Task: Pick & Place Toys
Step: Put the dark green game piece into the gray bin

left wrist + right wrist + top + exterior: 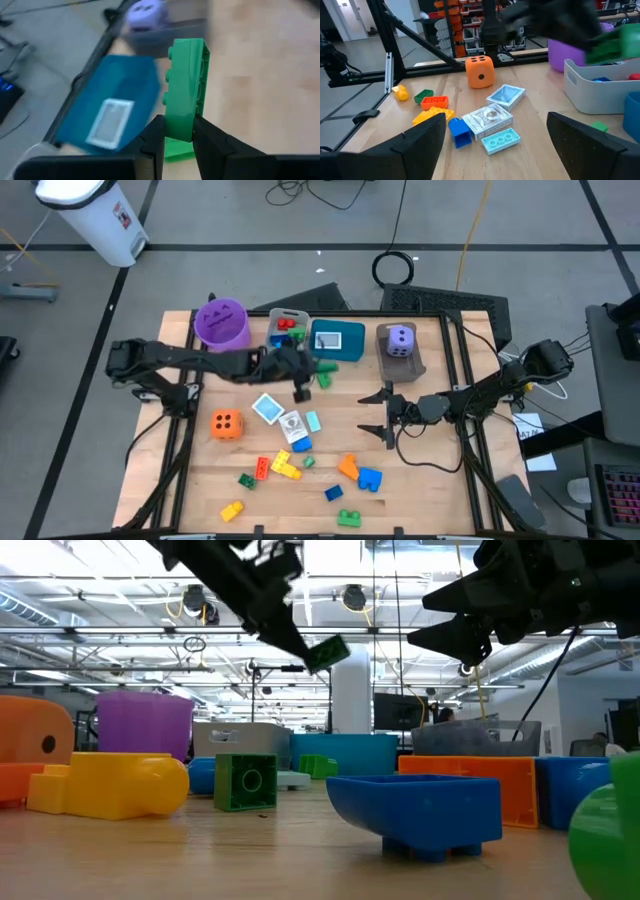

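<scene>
Green plastic brick [186,90] pinched between left gripper [176,142] fingers, lifted over table in front of teal plastic bin [338,340]. Right gripper [388,412] spread wide, holding nothing, above wooden table [430,480].

Green brick [186,90] held upright, above the scattered toys [290,455].

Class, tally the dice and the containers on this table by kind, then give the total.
Dice: 2 (orange die, purple die)
Buckets: 1 (purple bucket)
Bins: 3 (grey bin, teal bin, brown bin)
Total: 6
</scene>
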Tool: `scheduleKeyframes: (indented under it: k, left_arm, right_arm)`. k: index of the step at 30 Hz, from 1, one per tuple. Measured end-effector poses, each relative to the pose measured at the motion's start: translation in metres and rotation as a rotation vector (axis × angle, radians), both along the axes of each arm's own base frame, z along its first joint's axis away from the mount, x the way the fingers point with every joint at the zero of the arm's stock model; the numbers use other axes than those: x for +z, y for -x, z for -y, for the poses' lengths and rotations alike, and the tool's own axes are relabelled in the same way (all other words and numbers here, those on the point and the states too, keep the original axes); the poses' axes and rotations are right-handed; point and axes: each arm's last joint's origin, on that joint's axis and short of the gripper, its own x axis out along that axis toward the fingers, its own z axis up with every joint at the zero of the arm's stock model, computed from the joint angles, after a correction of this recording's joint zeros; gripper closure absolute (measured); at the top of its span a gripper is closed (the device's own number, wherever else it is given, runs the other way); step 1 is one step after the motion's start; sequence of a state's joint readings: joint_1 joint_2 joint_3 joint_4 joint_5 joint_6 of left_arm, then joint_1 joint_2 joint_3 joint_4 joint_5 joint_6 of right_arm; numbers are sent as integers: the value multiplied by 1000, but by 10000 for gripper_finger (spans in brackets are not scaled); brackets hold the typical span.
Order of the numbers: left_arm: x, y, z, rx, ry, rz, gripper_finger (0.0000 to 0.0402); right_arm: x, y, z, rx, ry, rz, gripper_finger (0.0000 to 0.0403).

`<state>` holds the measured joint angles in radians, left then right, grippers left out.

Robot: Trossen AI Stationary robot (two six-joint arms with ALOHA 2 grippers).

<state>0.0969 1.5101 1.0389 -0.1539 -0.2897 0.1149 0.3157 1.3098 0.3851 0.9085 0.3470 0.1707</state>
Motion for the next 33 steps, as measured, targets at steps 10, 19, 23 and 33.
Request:
scheduleKeyframes:
  k: [10, 19, 23, 33]
  left_arm:
    - [-8, 30, -85, 300, 52, -96, 316]
    - [-15, 59, -127, 496, 121, -162, 316]
    - [-20, 66, -131, 501, 127, -232, 316]
    - [-54, 55, -129, 439, 169, -394, 316]
  right_arm:
    - [0, 0, 0, 0, 0, 0, 64]
    - [0, 0, 0, 0, 0, -1, 64]
    - [0, 0, 0, 1, 0, -1, 64]
    - [-1, 0, 0, 2, 2, -7, 64]
